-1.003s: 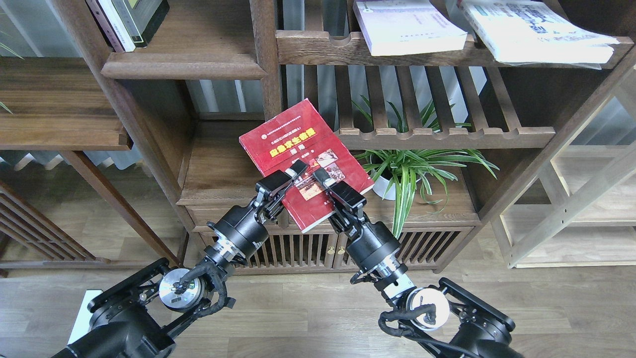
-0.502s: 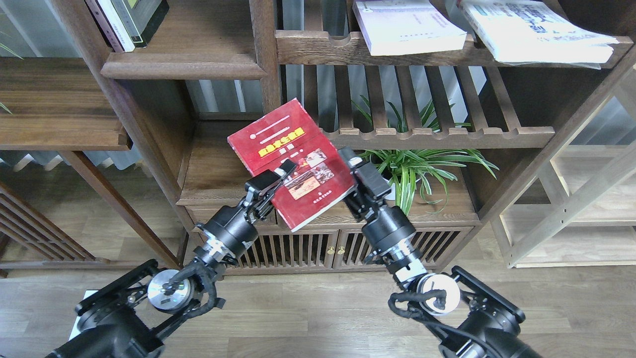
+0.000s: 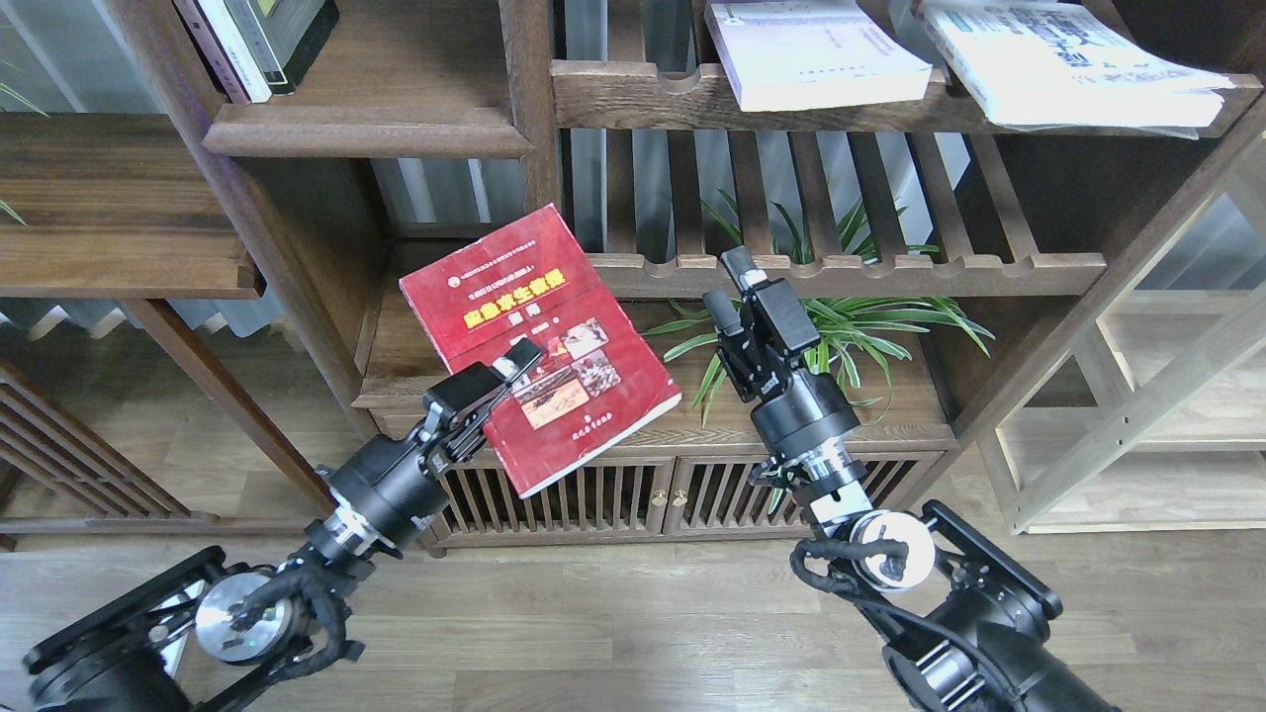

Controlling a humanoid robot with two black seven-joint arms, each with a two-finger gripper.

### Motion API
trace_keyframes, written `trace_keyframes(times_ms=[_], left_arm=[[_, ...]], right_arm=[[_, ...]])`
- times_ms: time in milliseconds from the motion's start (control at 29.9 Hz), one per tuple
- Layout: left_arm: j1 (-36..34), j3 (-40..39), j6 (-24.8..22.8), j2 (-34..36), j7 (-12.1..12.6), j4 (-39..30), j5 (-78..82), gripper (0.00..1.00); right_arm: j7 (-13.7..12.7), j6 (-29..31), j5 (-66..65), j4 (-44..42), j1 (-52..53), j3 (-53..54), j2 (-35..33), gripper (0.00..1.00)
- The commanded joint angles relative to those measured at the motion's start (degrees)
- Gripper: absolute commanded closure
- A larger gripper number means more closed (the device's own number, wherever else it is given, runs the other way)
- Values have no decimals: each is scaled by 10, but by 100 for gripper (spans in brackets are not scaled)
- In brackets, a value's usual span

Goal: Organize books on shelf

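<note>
Left end effector [image 3: 509, 371] clamped on red book [image 3: 534, 341], lower finger hidden, right end effector [image 3: 730, 287] parted, empty

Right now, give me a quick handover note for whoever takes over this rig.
Left pincer: shut on the red book, held tilted in the air in front of the bookcase.
Right pincer: open, empty, clear of the book.
Lavender book and white book lie flat on the top slatted rack.
Done: red book picked up.
Left: place it on the solid shelf, then the other two.
</note>
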Motion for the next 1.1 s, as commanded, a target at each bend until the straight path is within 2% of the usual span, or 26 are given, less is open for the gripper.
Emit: trace_keyframes(times_ms=[0,334,635,802,1070], left_arm=[[15,-29,0,54,-3,-34,50,98],[33,-165,0,176,1,-132,166,99],[35,-303,0,297,5,-156,191,100],[34,-360,0,307,8,-156,201,100],[27,-367,0,298,8,-156,245,100]], right_arm=[[0,0,-2,-12,13,-2,-1,16],[-1,0,-13,-39,28,-2,-32,15],[-2,0,-23,-56,35,-9,-53,14],[-2,0,-25,-57,40,-9,-53,14],[-2,0,-31,-67,50,-11,-50,14]])
